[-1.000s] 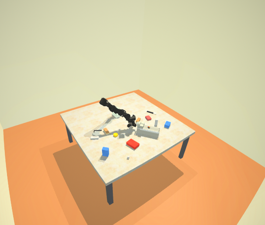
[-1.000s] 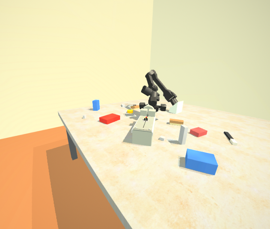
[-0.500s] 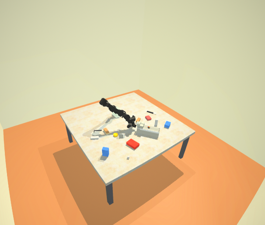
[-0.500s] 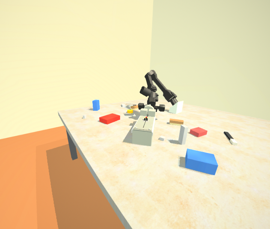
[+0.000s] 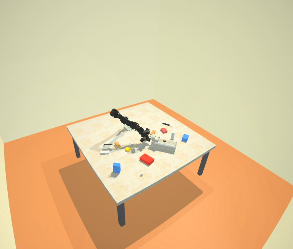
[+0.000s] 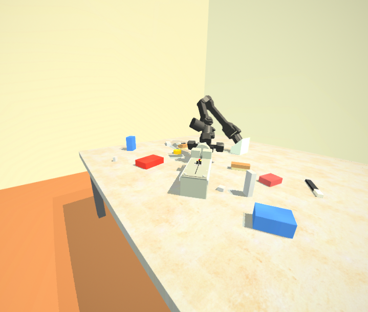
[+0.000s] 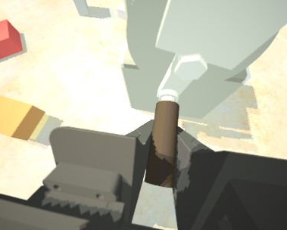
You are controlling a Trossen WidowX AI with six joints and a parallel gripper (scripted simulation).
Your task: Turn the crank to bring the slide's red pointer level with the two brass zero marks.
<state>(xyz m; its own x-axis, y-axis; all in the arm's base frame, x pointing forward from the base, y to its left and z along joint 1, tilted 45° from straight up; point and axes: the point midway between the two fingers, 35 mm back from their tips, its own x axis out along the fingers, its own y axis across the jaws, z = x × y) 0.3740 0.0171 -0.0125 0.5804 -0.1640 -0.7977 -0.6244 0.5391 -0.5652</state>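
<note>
Block, blue (image 5: pixel 116 167) (image 6: pixel 130 143): upright on the table (image 5: pixel 125 191) (image 6: pixel 244 268), at eight o'clock from the machine in the top view; no evident part in the work.
Disc, yellow (image 5: pixel 127 149) (image 6: pixel 177 151): at nine o'clock, outside the job.
Claw (image 5: pixel 148 138) (image 6: pixel 206 142) (image 7: pixel 160 125): closed on the brown handle (image 7: pixel 166 125), one finger either side, presumably so the grip carries it round.
Crank arm (image 7: pixel 170 81): from hub bolt to handle, toward seven o'clock in the wrist view; offset gives leverage.
Machine (image 5: pixel 164 146) (image 6: pixel 194 186) (image 7: pixel 141 87): pale, crank end facing the robot, likely for reach.
Pointer, red (image 5: pixel 164 140) (image 6: pixel 199 160): atop the slideway; alignment with the brass marks too small to judge. Release should await a level reading.
</note>
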